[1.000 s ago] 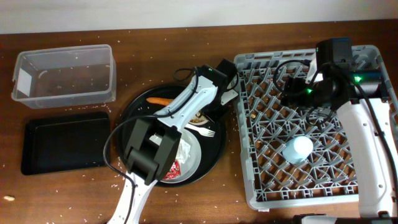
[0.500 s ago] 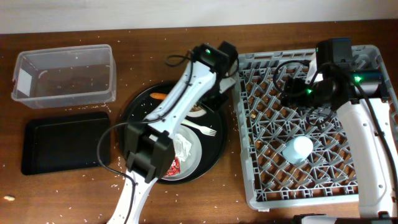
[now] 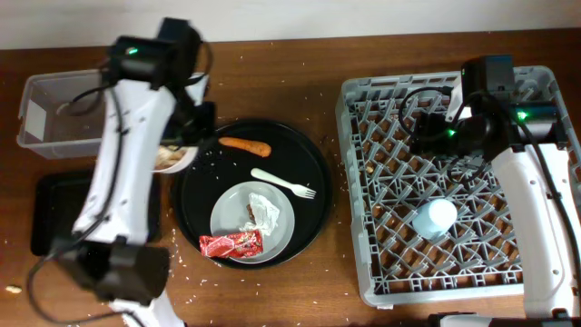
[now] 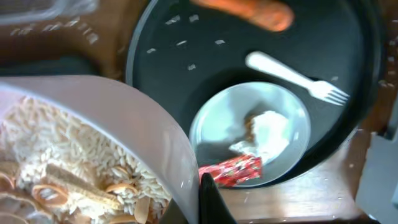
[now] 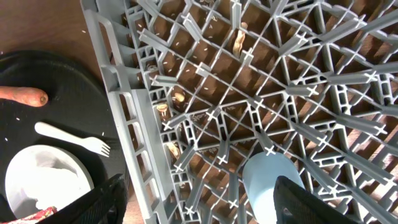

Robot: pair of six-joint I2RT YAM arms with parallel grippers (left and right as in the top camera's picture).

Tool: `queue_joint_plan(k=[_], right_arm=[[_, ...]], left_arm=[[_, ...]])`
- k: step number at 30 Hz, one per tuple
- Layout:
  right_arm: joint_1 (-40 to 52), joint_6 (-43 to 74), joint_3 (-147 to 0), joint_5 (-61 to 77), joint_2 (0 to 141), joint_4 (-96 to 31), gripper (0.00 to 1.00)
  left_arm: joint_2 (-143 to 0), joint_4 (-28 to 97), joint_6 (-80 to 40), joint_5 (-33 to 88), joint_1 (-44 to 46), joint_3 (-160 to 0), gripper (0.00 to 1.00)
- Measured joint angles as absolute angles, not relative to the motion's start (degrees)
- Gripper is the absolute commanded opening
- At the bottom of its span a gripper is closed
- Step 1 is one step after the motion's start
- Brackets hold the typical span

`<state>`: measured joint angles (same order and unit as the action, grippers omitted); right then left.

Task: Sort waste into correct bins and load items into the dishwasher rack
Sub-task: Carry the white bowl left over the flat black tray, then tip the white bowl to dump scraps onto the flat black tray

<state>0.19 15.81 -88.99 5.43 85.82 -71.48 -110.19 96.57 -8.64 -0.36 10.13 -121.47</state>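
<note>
My left gripper (image 3: 189, 134) is shut on the rim of the white bowl (image 3: 171, 160), which holds pale rice scraps (image 4: 56, 155). It holds the bowl over the left edge of the round black tray, beside the clear tub (image 3: 91, 109); one finger (image 4: 208, 199) shows outside the rim. The carrot (image 3: 243, 144), white fork (image 3: 281, 183) and grey plate (image 3: 238, 218) lie on the round tray. The plate carries the crumpled napkin (image 3: 264, 211), a small brown morsel (image 4: 250, 124) and the red wrapper (image 3: 231, 243). My right gripper (image 5: 205, 205) is open above the grey rack (image 3: 508, 263), near the upside-down blue cup (image 3: 434, 218).
The shallow black rectangular tray (image 3: 54, 213) lies in front of the tub, partly under my left arm. The large round black tray (image 3: 313, 195) sits between the bins and the rack. Rice grains are scattered on the wooden table.
My left arm has swung left with the bowl, from the round tray's far right side to its left edge near the tub. The right arm has not moved.
</note>
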Motion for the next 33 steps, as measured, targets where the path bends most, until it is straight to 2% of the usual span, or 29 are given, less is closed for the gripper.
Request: queue_joint_plan(k=[3, 6, 12, 20, 26, 33], right_arm=[[0.19, 15.81, -88.99, 5.43, 85.82, -71.09, 0.74], [0.19, 15.81, -88.99, 5.43, 85.8, -71.16, 0.74], [0.19, 15.84, -88.99, 5.45, 85.78, -71.35, 0.74], [0.19, 15.81, -88.99, 5.45, 85.78, -72.23, 0.74], [0.19, 15.79, -88.99, 5.45, 85.78, -72.62, 0.74], [0.19, 15.81, -88.99, 5.45, 85.78, -72.64, 0.74]], left_arm=[[-105.95, 95.22, -7.57, 0.38, 3.31, -108.73, 0.01], [-104.36, 86.21, -2.87, 7.97, -2.39, -96.92, 0.0], [-102.52, 77.6, 4.56, 21.37, -15.75, -81.1, 0.01], [-102.41, 78.94, 20.01, 45.45, -34.54, -79.26, 0.0], [-102.32, 75.2, 22.63, 56.99, -48.07, -79.18, 0.0], [-102.3, 74.5, 22.98, 63.26, -49.87, -79.05, 0.0]])
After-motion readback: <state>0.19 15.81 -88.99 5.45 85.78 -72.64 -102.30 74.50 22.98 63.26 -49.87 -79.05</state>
